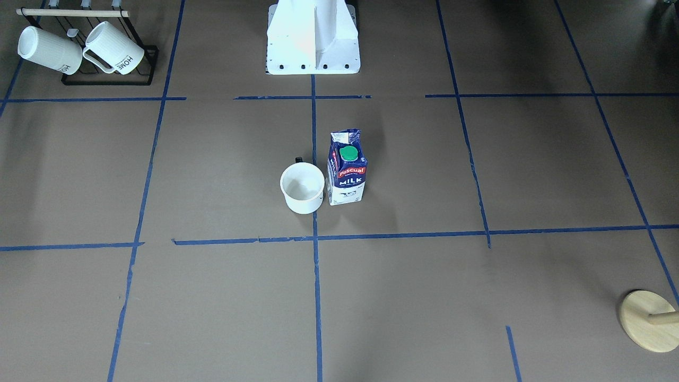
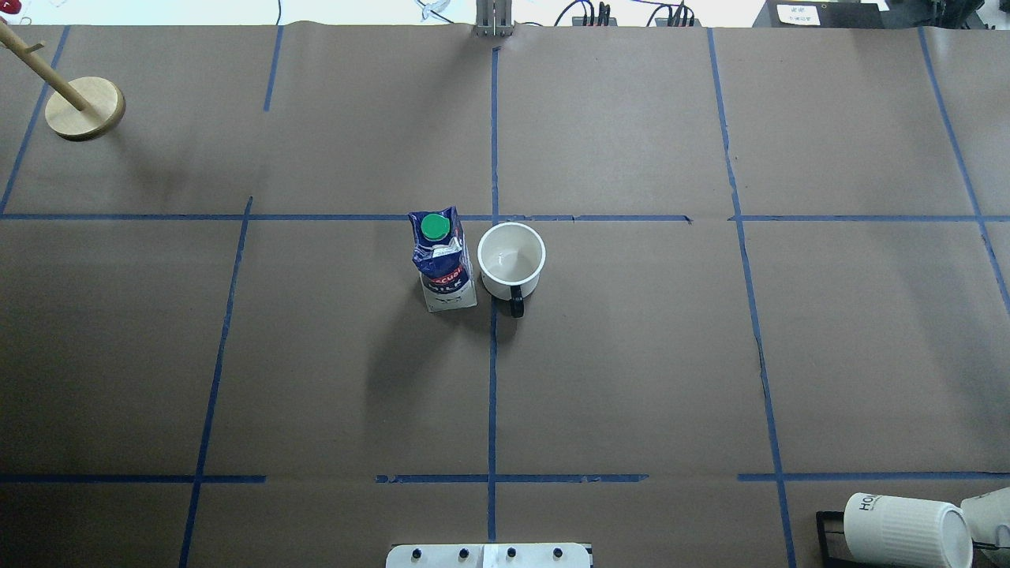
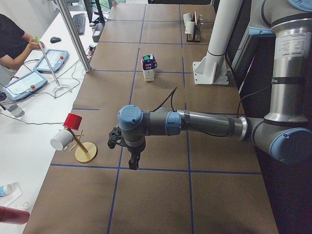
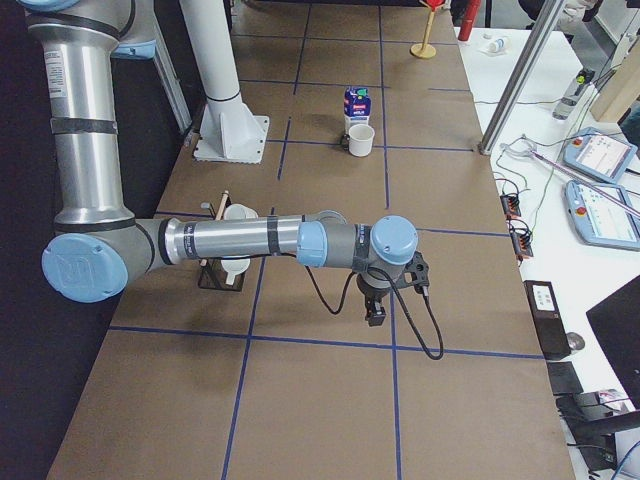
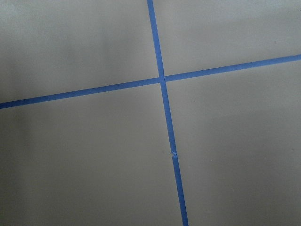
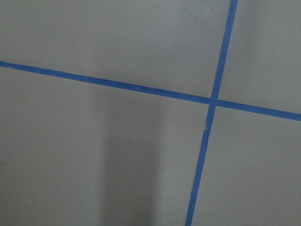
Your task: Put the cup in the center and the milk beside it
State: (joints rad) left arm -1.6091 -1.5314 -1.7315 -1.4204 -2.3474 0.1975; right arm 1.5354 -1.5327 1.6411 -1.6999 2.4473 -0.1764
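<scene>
The white cup (image 1: 302,187) stands upright on the middle vertical tape line, just on the robot's side of the center (image 1: 331,227) crossing. Its dark handle (image 2: 516,304) points toward the robot; no face drawing shows. The dark blue milk (image 1: 347,170) carton stands upright right beside it, on the robot's left, almost touching. Both also show from overhead, cup (image 2: 513,260) and milk (image 2: 442,260). My left gripper (image 3: 132,163) and right gripper (image 4: 375,315) hang over bare paper far from them, seen only from the sides; I cannot tell if they are open. Both wrist views show only tape crossings.
A black rack with ribbed "HOME" mugs (image 1: 79,50) stands at the table's near right corner by the robot. A wooden peg stand (image 1: 648,320) sits at the far left corner. The white robot base (image 1: 313,40) is at the middle of the near edge.
</scene>
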